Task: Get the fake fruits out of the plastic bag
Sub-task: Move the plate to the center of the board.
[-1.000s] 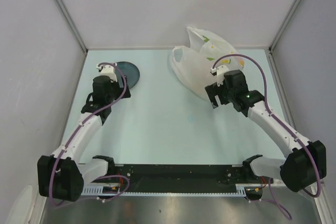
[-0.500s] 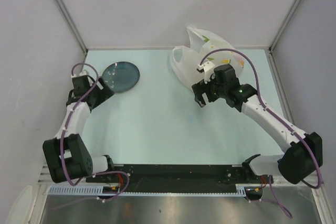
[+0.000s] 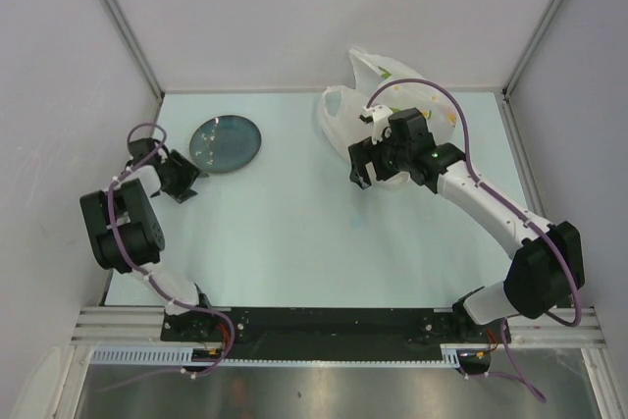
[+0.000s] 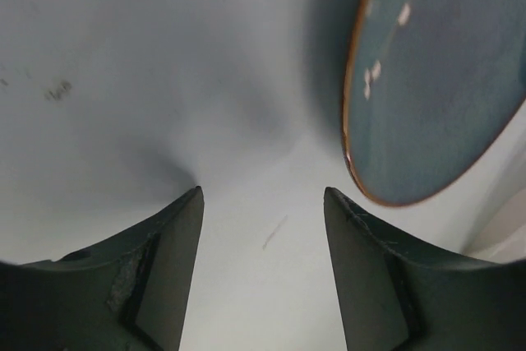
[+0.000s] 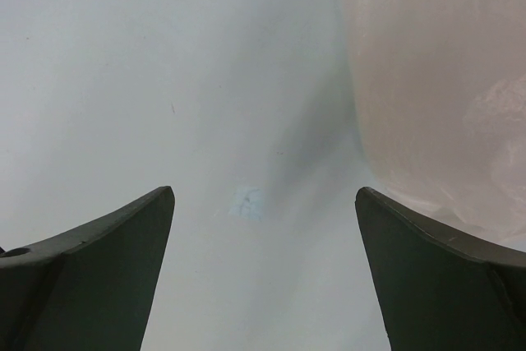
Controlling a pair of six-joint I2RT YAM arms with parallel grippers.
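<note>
Right wrist view: the right tool point(image 5: 263, 195) stands wide and empty above the counter point(image 5: 148, 71), the plastic bag point(image 5: 436, 80) just right of it. The left tool point(image 4: 263, 191), jaws apart, holds nothing, a plate point(image 4: 444, 80) ahead-right.

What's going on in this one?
The right gripper, open and empty, hovers over the table at the near-left edge of the plastic bag. The left gripper, also open and empty, sits low beside the blue plate at the far left. No fruit shows outside the bag.
</note>
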